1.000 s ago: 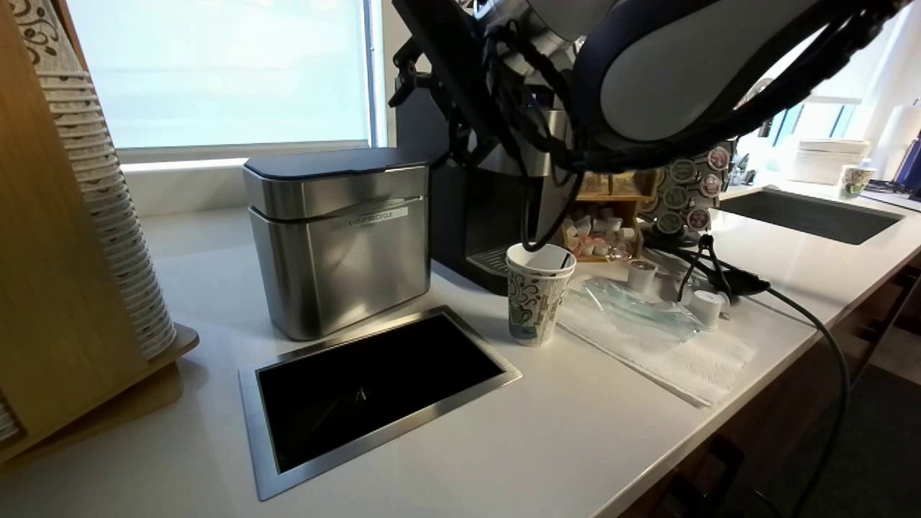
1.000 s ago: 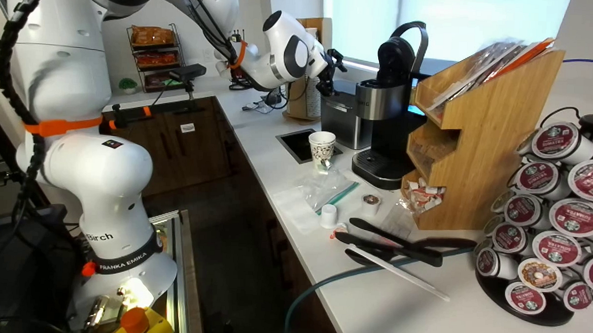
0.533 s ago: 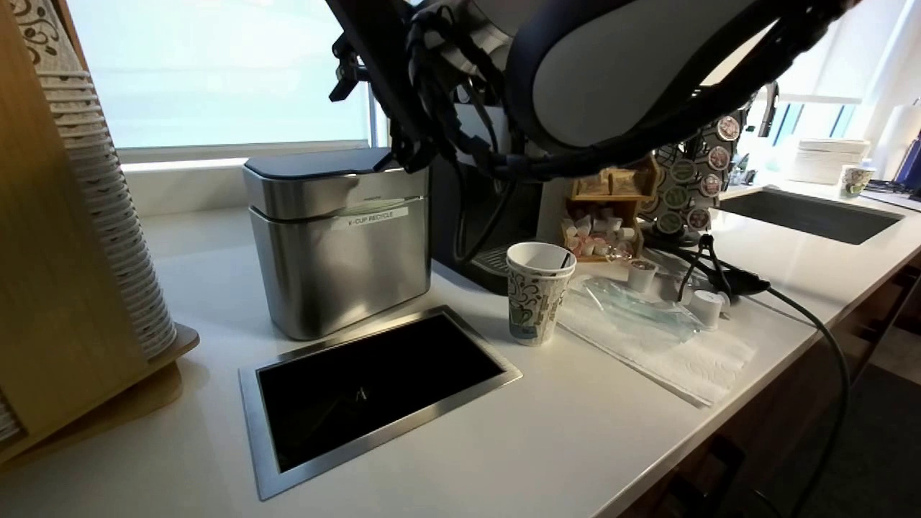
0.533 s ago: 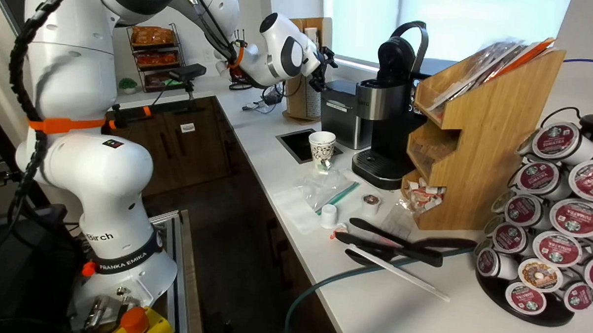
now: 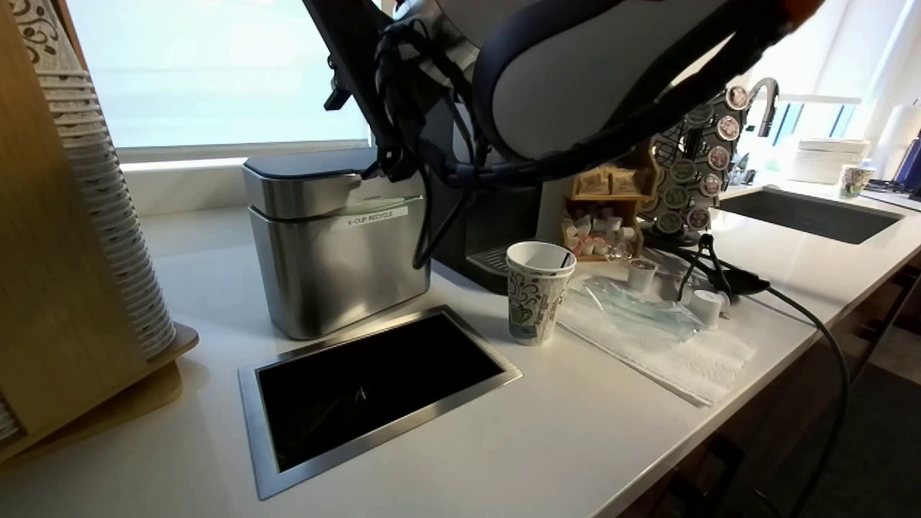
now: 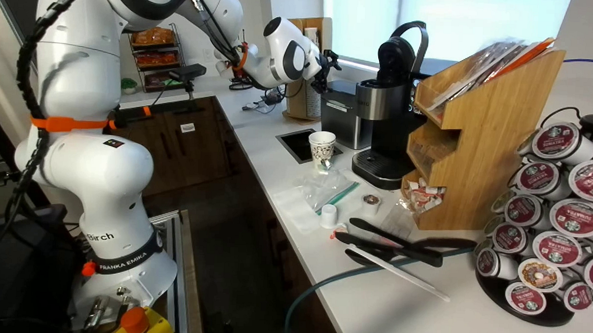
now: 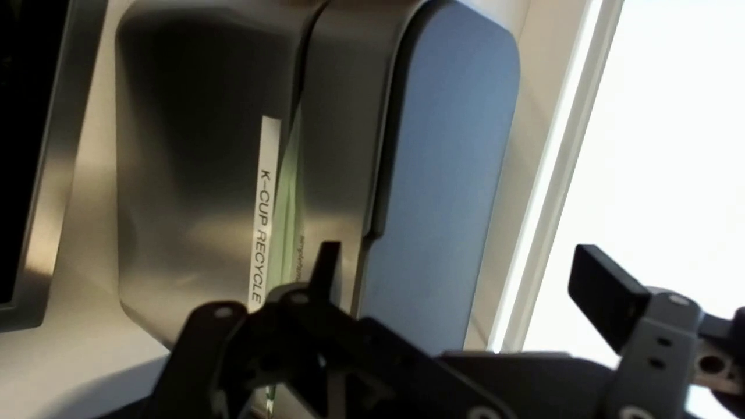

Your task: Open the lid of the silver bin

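The gripper (image 7: 465, 273) is hovering, spread wide, near the top front edge of the silver bin (image 5: 345, 266) — whether it is touching, the views are not showing. The lid (image 7: 454, 145) is sitting closed on the bin, and green plastic (image 7: 286, 215) is poking out at the seam, just above a white label (image 7: 263, 215) reading K-CUP RECYCLE. The bin is standing on the counter (image 5: 547, 432) between the coffee machine (image 6: 396, 135) and a wooden cup rack (image 5: 65, 288), just beside a metal-framed opening (image 5: 392, 429). Two nested paper cups (image 5: 536, 302) are standing near the opening.
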`<state>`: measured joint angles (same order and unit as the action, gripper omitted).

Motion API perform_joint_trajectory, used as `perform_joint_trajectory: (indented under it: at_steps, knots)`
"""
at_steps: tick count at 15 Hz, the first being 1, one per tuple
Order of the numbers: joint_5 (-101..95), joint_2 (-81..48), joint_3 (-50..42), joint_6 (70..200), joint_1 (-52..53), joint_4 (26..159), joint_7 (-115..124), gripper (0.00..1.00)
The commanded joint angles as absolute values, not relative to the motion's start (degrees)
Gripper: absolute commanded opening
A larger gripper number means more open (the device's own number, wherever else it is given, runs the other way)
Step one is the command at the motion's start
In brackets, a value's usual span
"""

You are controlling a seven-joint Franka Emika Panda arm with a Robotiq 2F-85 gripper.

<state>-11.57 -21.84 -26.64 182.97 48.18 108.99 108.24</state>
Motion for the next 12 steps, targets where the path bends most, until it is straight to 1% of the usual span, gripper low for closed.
perform_joint_trajectory:
  at_steps: [1,9,11,12]
  knots:
    - [-9.8,-25.8,-25.1,182.7,47.0,104.1,109.2,1.0]
    - [-8.3,-27.1,-26.2,182.0,47.9,103.0,110.4,1.0]
    - [-8.8,-26.3,-28.5,182.6,49.7,103.8,111.0,1.0]
    - [-9.3,-25.9,-31.0,182.9,51.7,104.3,111.6,1.0]
